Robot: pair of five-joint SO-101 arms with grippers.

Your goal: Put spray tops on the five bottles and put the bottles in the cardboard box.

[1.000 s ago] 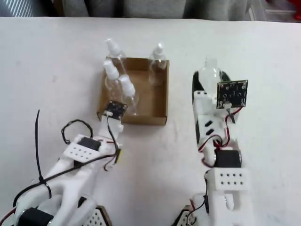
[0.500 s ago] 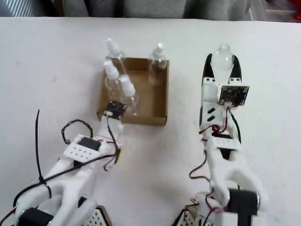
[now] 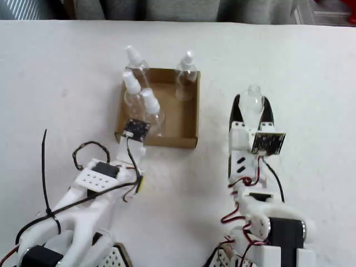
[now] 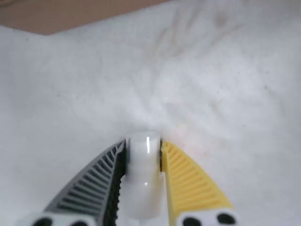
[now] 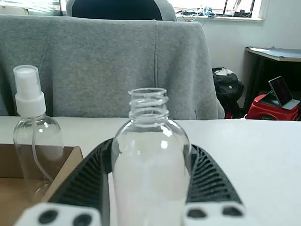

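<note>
The cardboard box lies at mid-table. Several clear bottles with white spray tops stand in it, among them one at the far right and one near the front. My right gripper is to the right of the box, shut on an upright clear bottle with a bare threaded neck; its black fingers clasp both sides. My left gripper hovers low over the white table by the box's front left corner, shut on a white spray top.
The left arm's wrist is just in front of the box's near wall. A capped bottle stands beside the held one in the right wrist view. Grey cloth hangs behind the table's far edge.
The right arm first carried the bare bottle farther away and to the right, then drew it back toward the near side beside the box. The left arm kept still.
</note>
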